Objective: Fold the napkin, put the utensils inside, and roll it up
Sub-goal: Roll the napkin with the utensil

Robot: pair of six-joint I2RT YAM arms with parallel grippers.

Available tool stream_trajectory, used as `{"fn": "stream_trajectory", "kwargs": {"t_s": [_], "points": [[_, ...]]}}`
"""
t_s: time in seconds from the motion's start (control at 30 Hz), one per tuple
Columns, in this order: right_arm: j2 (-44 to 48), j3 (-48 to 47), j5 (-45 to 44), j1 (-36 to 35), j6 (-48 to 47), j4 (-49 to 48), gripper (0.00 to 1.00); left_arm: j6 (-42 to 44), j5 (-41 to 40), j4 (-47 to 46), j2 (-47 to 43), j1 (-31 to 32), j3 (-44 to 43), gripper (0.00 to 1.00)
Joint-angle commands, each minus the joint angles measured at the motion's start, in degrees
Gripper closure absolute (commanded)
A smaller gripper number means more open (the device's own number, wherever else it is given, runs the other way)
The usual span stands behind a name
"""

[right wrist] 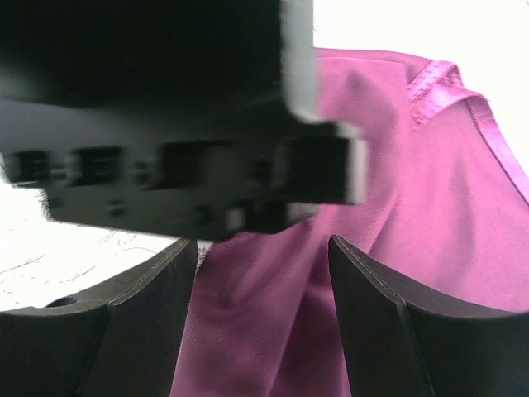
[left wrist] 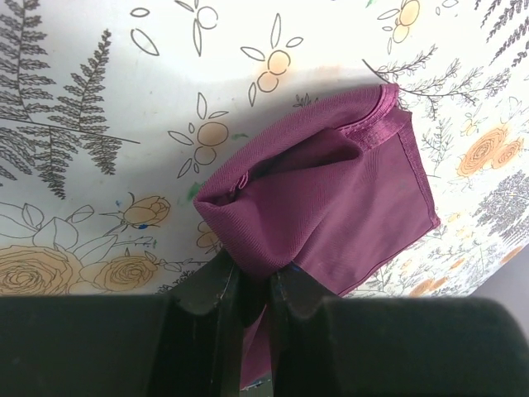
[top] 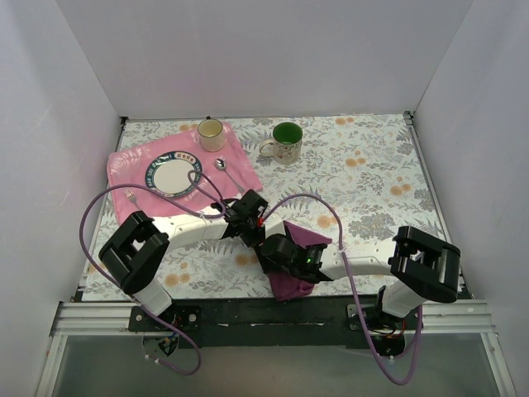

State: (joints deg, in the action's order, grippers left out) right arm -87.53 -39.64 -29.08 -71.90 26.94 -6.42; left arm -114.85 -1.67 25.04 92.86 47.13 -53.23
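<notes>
The dark purple napkin (top: 307,237) lies bunched near the table's front middle, partly lifted. My left gripper (top: 256,223) is shut on a gathered fold of it. In the left wrist view the napkin (left wrist: 339,190) is pinched between the two black fingers (left wrist: 216,285) of my left gripper (left wrist: 256,277). My right gripper (top: 271,246) stands open right beside it. Its jaws are wide apart over the napkin (right wrist: 413,207), with cloth between them but not clamped by my right gripper (right wrist: 263,248). The silver fork (top: 130,197) and spoon (top: 225,169) lie on the pink mat (top: 240,169) at the back left.
On the pink mat there is also a blue-rimmed plate (top: 173,174) and a yellow mug (top: 211,132). A green-lined mug (top: 285,141) stands on the floral tablecloth (top: 372,182) behind the arms. White walls close in three sides. Purple cables loop over both arms.
</notes>
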Motion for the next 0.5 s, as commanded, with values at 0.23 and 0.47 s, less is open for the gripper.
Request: {"fn": "stream_trajectory", "kwargs": {"t_s": [0.23,0.47], "points": [[-4.7,1.1,-3.1,-0.3,3.6,-6.3,0.71,-17.6,1.6,-0.5,-4.9,-0.6,3.0,1.0],[0.5,7.6,7.3,3.6,2.9,-13.7,0.99,-12.3,1.6,-4.4,-8.4,-2.3,7.3,0.97]]}}
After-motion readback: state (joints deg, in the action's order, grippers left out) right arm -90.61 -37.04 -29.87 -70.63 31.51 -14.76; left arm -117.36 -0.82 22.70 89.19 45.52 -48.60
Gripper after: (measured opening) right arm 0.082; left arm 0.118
